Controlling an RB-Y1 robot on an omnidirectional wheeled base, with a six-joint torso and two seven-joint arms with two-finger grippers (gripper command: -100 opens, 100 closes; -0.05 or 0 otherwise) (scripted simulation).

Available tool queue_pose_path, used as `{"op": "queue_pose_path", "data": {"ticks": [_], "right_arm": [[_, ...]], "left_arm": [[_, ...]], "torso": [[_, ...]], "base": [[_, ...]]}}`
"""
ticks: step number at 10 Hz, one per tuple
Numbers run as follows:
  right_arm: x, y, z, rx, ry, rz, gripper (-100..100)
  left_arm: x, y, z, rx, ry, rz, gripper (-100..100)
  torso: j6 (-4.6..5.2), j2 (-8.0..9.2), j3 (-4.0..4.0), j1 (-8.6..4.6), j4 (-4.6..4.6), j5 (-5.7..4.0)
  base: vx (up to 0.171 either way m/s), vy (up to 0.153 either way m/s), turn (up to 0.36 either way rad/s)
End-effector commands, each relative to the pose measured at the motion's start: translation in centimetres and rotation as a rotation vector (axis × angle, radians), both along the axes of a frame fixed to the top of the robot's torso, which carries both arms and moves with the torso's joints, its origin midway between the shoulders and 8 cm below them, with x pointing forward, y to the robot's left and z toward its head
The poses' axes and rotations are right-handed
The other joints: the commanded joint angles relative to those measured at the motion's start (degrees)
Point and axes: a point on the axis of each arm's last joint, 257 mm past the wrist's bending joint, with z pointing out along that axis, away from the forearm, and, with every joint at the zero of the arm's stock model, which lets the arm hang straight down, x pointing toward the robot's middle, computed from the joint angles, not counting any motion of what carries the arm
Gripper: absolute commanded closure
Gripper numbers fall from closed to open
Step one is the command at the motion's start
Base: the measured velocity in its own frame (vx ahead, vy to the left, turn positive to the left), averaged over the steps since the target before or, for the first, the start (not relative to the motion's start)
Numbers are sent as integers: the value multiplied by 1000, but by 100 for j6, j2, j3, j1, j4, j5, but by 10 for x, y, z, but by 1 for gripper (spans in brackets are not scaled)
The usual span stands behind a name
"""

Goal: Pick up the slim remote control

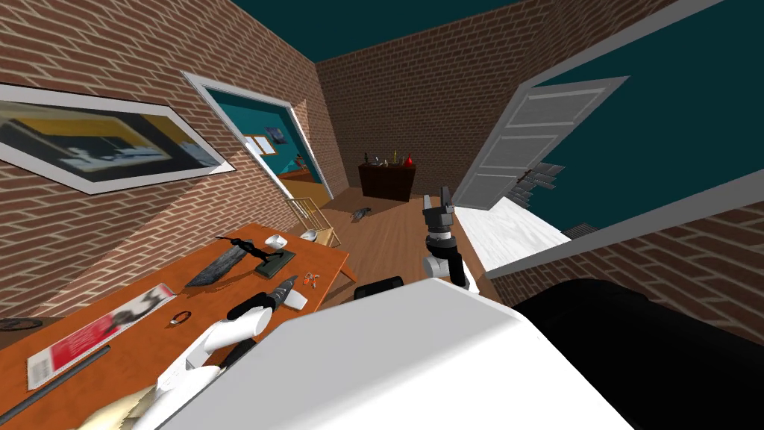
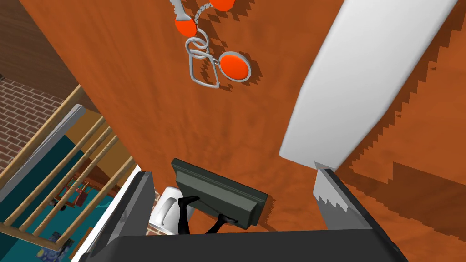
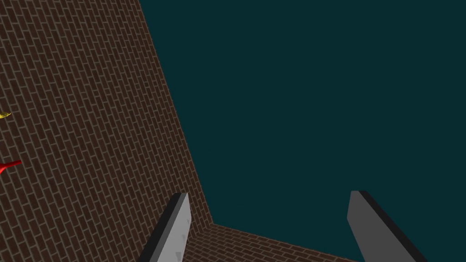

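Table (image 2: 136,113): orange-brown wood, carrying every item below except the right arm. The robot stands at one long edge.

Magazine (image 1: 97,332): red and white, flat, toward the wall-side long edge. Well apart from the work.

Right gripper (image 1: 436,200): raised over the floor, well apart from the table. Fingers spread wide, nothing between them.

Left gripper (image 2: 233,175): low over the table near the long edge on the robot's side, and much the nearer of the two to the task's thing. Fingers at full gap, holding nothing.

Remote (image 2: 364,82): plain white slim slab, flat on the table near that same long edge.
- Long axis runs away from the left gripper, roughly along its line of sight, slightly slanted.
- It lies to one side of the gap, not within it. Its near end sits just ahead of one finger (image 2: 339,204), the one away from the cup.
- Judgement: the gripper needs a sideways shift toward that finger, and probably a turn so the fingers straddle the narrow width, before it goes down. Closing here would catch nothing.

Figurine base (image 2: 218,195): dark grey-green block with a black figure's feet on it, straight ahead of the gap, toward the short far end.

Key ring (image 2: 214,63): grey loops with orange tags, between the remote and the far corner.

Cup (image 2: 163,214): white, just beside the figurine base.
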Motion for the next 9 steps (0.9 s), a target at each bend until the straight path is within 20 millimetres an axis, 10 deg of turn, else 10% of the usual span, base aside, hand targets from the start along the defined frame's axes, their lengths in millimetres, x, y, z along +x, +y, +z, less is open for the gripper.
{"op": "queue_pose_path", "data": {"ticks": [1,9], "right_arm": [[0,0,0,0,0,0,0],[0,0,0,0,0,0,0]], "left_arm": [[-11,5,-12,-3,61,10,-100],[-58,14,-50,-47,317,41,-100]], "torso": [[0,0,0,0,0,0],[1,-2,-1,6,0,1]], "base": [[-9,26,-146],[-13,42,-116]]}}
